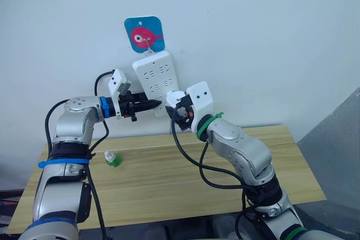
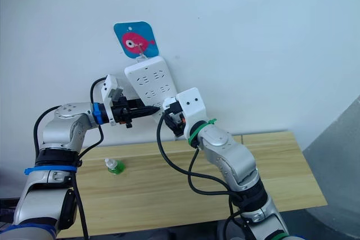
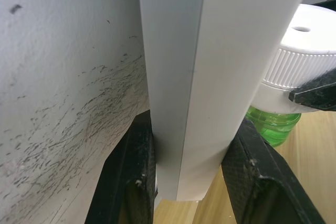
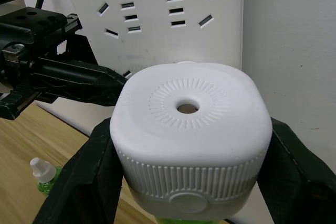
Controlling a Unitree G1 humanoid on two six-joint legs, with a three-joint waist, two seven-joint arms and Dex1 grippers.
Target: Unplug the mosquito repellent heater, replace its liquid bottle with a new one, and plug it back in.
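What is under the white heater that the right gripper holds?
A green liquid bottle sits under the heater, in the right gripper. The heater and the fingers cover most of the bottle. The prongs are hidden.

you've got a white power strip (image 1: 156,81) hanging tilted on the white wall (image 1: 270,37) from a blue fish-print hook (image 1: 144,35), above a light wooden worktop (image 1: 169,178), grey floor (image 1: 337,139) to its right.

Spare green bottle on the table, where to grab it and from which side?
Take the green bottle by its narrow white cap and neck, coming straight down from above: it stands upright on the wooden table, with open space all round.
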